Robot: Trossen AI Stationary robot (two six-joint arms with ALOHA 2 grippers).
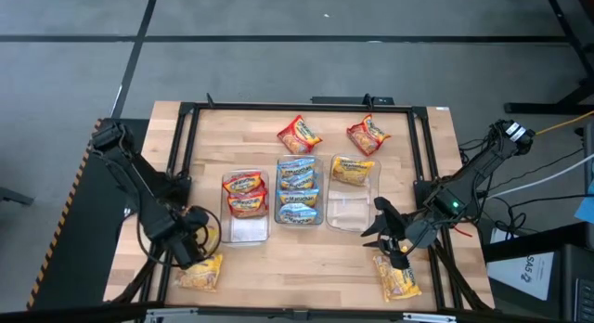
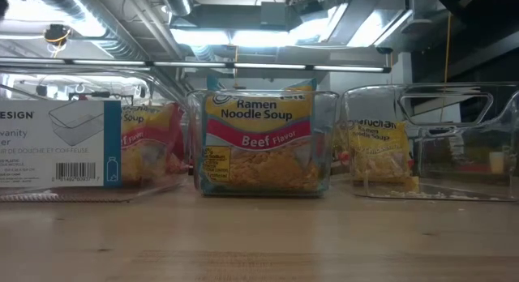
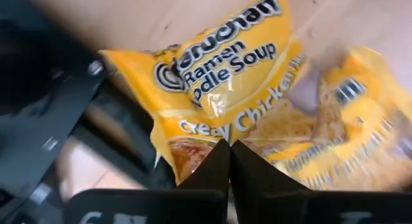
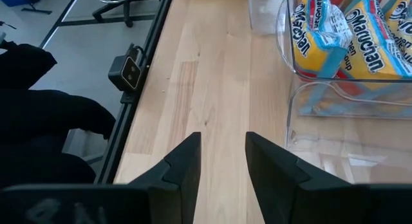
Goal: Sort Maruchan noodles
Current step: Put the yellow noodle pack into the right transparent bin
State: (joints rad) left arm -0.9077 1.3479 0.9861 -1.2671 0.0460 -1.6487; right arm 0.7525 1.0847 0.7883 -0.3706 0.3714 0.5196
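Near the table's front left corner, my left gripper (image 1: 195,238) (image 3: 228,150) is shut on a yellow Maruchan noodle packet (image 3: 219,76). A second yellow packet (image 1: 200,272) (image 3: 347,134) lies on the table beside it. My right gripper (image 1: 385,232) (image 4: 222,143) hangs open over bare wood at the front right, beside another yellow packet (image 1: 397,277). Three clear bins stand mid-table: one holds red packets (image 1: 245,195), one blue packets (image 1: 299,188), one a single yellow packet (image 1: 353,170). Two loose red packets (image 1: 299,133) (image 1: 368,135) lie at the far side. My left gripper pinches the yellow packet's edge below the "Creamy Chicken" print (image 3: 215,135) between its two shut fingers. The fingers point down from above. The packet spreads out away from the fingertips, tilted; whether its far end rests on the table I cannot tell.
A black metal frame (image 1: 186,119) runs around the work area, its left rail (image 3: 58,121) close to my left gripper. A clear bin with a white label (image 2: 57,144) shows in the low view. Bare wood (image 4: 212,69) lies in front of my right gripper.
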